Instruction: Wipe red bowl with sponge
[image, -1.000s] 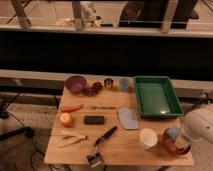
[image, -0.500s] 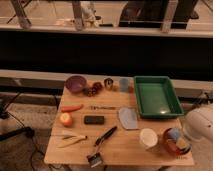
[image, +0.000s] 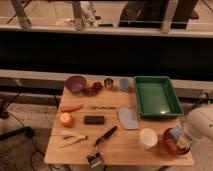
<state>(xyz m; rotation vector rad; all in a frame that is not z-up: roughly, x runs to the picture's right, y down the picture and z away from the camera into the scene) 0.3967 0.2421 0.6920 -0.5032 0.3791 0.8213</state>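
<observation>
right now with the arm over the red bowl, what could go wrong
The red bowl sits at the table's front right corner, so pressure might push it off the edge. The white cup stands right beside it and could get knocked over. The arm covers the gripper, and the sponge is only partly visible in the bowl, so a slipping hold would be hard to spot.

Tool (image: 186, 141) indistinct, white arm (image: 201, 125) cropped at right, partly covering red bowl (image: 172, 141).
</observation>
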